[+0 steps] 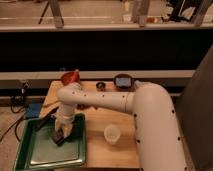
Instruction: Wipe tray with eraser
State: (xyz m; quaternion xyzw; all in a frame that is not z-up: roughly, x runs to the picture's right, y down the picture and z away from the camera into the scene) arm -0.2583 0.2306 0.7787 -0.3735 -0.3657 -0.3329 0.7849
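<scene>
The green tray [35, 152] lies at the front left corner of the wooden table. The dark eraser [58, 137] rests on the tray's bottom in its right far part. My gripper [62, 130] points down from the white arm, is shut on the eraser and presses it onto the tray. The fingers are in view below the wrist.
A translucent cup [112, 133] stands on the table [102, 117] just right of the tray. A red funnel-like bowl [71, 77], a small dark object [101, 85] and a dark round bowl [123, 81] stand along the back edge. A blue flat object [32, 110] lies left of the table.
</scene>
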